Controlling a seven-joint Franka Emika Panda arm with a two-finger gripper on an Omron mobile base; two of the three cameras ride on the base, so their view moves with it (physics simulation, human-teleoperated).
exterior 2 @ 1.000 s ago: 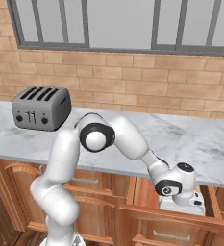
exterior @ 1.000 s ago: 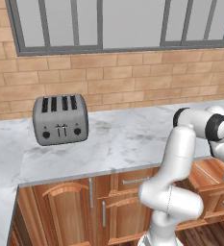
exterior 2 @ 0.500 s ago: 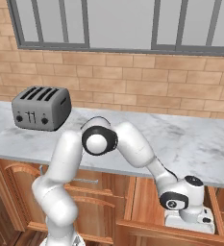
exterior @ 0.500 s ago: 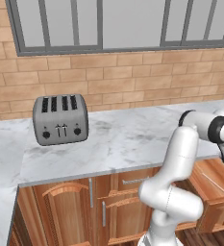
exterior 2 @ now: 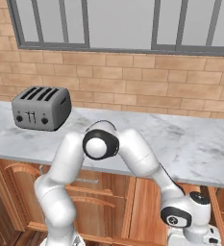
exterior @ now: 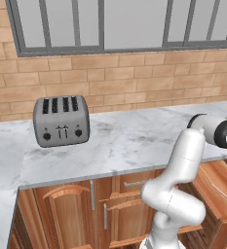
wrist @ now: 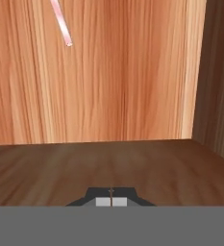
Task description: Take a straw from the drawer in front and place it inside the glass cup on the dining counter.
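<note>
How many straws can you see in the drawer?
1. The straw lies on the pale wooden floor of the drawer, at the top left of the hand view and running off its top edge. More straws may be hidden outside the picture.

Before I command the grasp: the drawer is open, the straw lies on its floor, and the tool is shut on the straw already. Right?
Not quite. In the hand view the straw lies loose on the floor of the open drawer, far from the tool, whose tips are together with nothing between them. The rest holds: drawer open, straw on its floor.
</note>
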